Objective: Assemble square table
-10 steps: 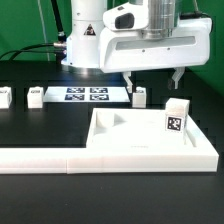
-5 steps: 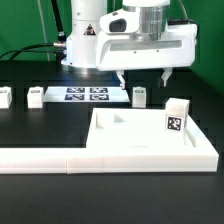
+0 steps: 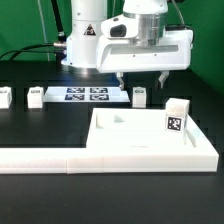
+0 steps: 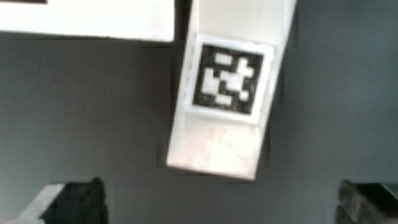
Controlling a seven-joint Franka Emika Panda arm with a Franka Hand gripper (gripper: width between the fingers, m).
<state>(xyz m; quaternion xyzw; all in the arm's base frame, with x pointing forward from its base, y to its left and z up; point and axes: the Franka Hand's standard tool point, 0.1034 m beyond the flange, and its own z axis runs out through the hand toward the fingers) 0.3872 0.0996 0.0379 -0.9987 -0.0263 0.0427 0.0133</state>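
The white square tabletop (image 3: pixel 140 135) lies with its raised rim up at the exterior view's right. One tagged white leg (image 3: pixel 177 113) stands at its near right corner. My gripper (image 3: pixel 142 77) hangs open above another leg (image 3: pixel 140 95), which lies on the black table behind the tabletop. In the wrist view that leg (image 4: pixel 228 85) shows its tag, and it lies ahead of the gripper (image 4: pixel 221 205), not between the dark fingertips (image 4: pixel 71 200). Two more legs (image 3: pixel 35 96) (image 3: pixel 4 97) sit at the exterior view's left.
The marker board (image 3: pixel 87 94) lies flat near the arm's base, and its corner shows in the wrist view (image 4: pixel 89 20). A long white L-shaped rail (image 3: pixel 40 157) runs along the front and borders the tabletop. Black cables trail behind at the exterior view's left.
The gripper has shifted toward the exterior view's left and turned a little, coming over the leg behind the tabletop. It has stayed open. No part has moved.
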